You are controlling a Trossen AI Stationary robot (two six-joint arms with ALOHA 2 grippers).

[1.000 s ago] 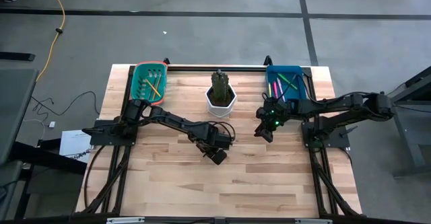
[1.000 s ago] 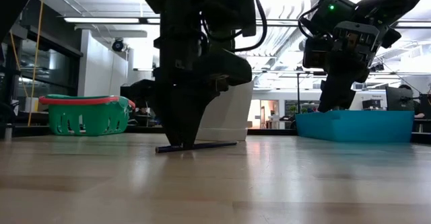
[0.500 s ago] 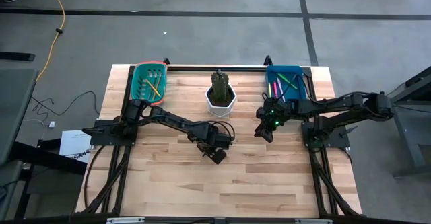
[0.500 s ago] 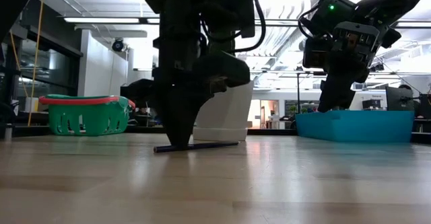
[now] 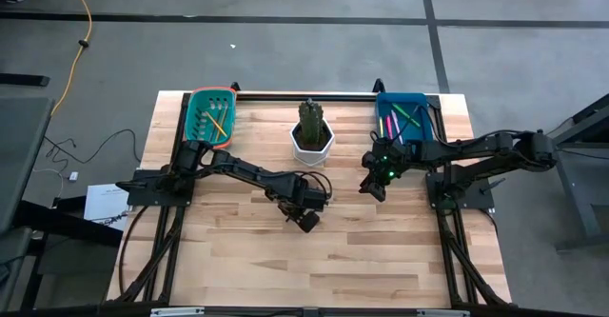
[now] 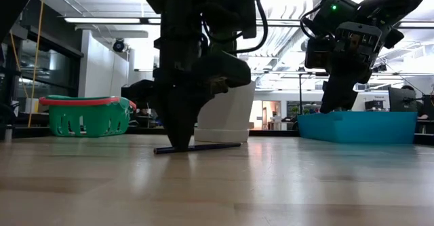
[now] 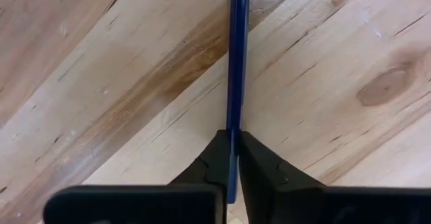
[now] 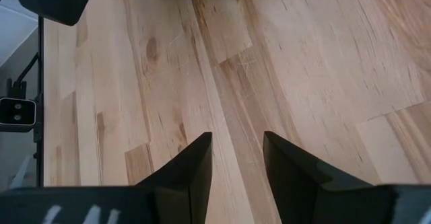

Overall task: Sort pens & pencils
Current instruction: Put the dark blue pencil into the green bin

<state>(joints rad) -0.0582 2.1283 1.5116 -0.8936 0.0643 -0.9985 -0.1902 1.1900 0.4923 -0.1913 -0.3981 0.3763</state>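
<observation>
A dark blue pencil point(image 7: 236, 62) lies flat on the wooden table point(image 5: 381, 250), pinched near one end between the pressed-together jaws of the left gripper point(image 7: 232, 158). Its long axis runs straight out ahead of those jaws; in the right wrist view its sharpened tip points away from the left gripper. In the low view it rests level on the boards, the longer part sticking out to one side of the fingertips, so it is gripped but not yet lifted.

The sorting looks well along. The green basket point(image 5: 197, 103) behind the left arm holds yellow and orange pencils point(image 5: 217, 119), and the blue bin point(image 5: 419, 100) behind the right arm holds pink and green pens point(image 5: 392, 125). This stick seems to be the only one left on the table, and it likely belongs in the green basket.

The right gripper point(image 8: 236, 158) hovers above bare boards with its jaws spread and nothing between them, waiting near the white pot point(image 5: 312, 144).
</observation>
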